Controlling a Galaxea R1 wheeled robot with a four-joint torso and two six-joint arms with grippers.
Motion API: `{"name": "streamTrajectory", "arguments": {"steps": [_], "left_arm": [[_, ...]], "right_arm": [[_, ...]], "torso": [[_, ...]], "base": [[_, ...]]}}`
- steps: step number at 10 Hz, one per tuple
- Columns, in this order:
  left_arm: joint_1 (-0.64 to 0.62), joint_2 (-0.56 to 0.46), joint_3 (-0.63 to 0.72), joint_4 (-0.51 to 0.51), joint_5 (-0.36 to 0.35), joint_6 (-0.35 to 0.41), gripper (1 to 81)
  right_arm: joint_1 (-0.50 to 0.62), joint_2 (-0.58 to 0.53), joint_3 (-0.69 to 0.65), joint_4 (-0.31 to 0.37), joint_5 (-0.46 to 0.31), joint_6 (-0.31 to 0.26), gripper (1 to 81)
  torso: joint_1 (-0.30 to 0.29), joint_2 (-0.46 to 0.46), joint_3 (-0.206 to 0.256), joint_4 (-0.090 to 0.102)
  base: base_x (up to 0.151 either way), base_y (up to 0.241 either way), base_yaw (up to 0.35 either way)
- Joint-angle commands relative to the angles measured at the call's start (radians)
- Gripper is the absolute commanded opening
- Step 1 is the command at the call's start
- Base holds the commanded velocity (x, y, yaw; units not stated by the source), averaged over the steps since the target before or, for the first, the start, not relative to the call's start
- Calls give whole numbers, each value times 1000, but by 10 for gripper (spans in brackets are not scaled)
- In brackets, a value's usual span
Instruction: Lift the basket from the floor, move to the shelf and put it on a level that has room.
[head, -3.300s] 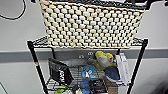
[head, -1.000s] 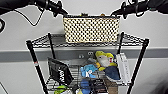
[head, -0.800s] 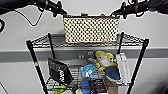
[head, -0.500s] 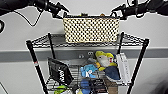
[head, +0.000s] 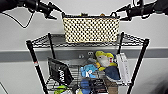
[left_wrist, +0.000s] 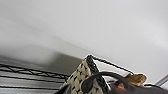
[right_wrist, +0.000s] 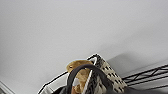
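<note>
The cream-and-dark checker-woven basket (head: 90, 28) stands upright on the level (head: 45, 41), the top wire tier of the black shelf (head: 140, 60). My left gripper (head: 58, 14) is open just off the basket's left end, at rim height. My right gripper (head: 119, 14) is open just off its right end. Neither holds anything. In the left wrist view the basket's corner (left_wrist: 80, 77) and a dark loop handle (left_wrist: 105, 75) sit close by. The right wrist view shows the other corner (right_wrist: 107, 72) and its handle (right_wrist: 82, 68), with a tan object (right_wrist: 77, 66) inside the basket.
The tier below carries plush toys (head: 103, 60), a black bag (head: 60, 71) and a white box (head: 123, 68) standing on edge. A pale wall with a grey band (head: 15, 55) is right behind the rack. A cable (head: 23, 23) hangs under my left arm.
The basket, large and near the camera a few seconds ago, now rests on the top tier. Within the last second both grippers have opened and let go of its ends.
</note>
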Motion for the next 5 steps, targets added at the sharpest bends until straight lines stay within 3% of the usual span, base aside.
{"name": "streamTrajectory", "arguments": {"steps": [1, 5], "left_arm": [[-178, -150, 194, -6, 0, 0, 811], [-192, -304, 372, -1, 19, -1, 811]], "right_arm": [[167, -138, 188, 24, 17, 4, 811], [199, -346, 366, 26, -4, 13, 811]], "torso": [[0, 0, 0, 0], [0, 0, 0, 0]], "base": [[0, 0, 0], [0, 0, 0]]}}
